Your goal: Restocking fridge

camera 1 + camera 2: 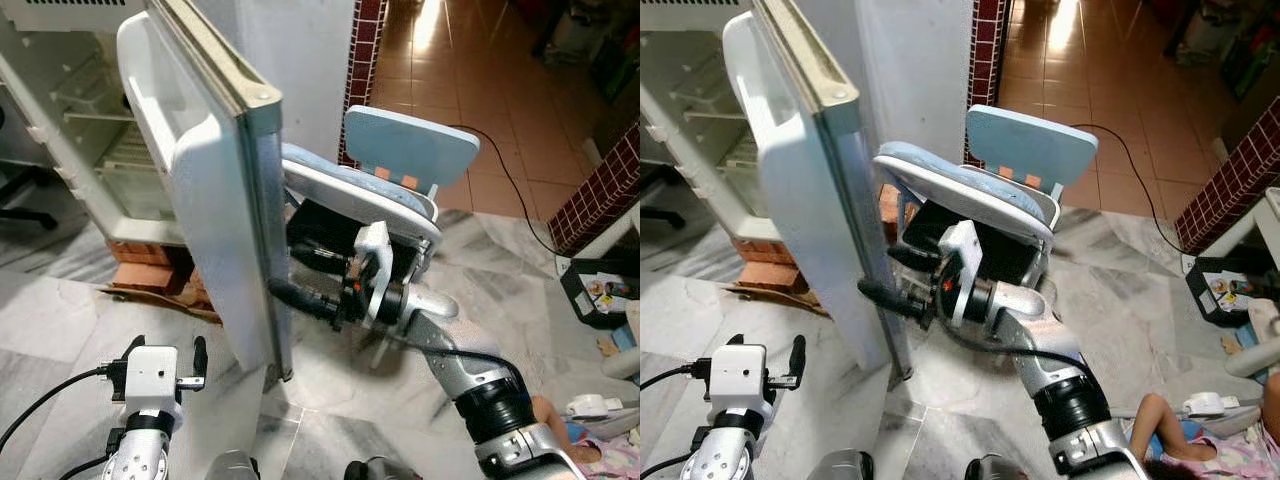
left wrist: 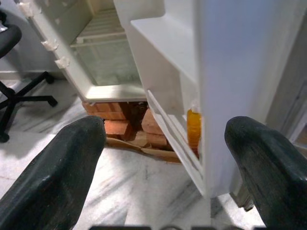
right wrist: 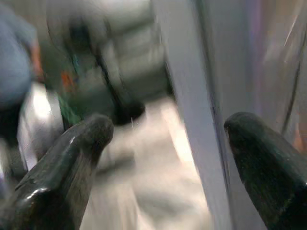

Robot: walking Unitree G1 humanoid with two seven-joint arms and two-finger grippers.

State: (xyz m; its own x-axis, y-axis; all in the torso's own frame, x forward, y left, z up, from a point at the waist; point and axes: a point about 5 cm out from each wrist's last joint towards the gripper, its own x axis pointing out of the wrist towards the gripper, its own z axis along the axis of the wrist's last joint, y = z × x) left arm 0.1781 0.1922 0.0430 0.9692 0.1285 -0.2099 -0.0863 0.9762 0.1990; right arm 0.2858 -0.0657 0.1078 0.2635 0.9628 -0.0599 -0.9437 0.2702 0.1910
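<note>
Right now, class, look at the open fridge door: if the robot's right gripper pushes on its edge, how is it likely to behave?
The fridge door looks rigid, so it would probably swing as one piece rather than flex. The orange bottle in its lower rack may rock or tip if pushed fast. The right gripper, fingers open, sits at the smooth edge, so contact could slip.

One fridge (image 1: 70, 120) (door (image 1: 215, 190) open), two chairs (image 1: 400, 170)

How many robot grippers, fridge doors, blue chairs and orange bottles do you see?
Robot grippers: 2, the left gripper and the right gripper
Fridge doors: 1, the open fridge door
Blue chairs: 1, the blue chair
Orange bottles: 1, the orange bottle in the door shelf
Total: 5
</note>
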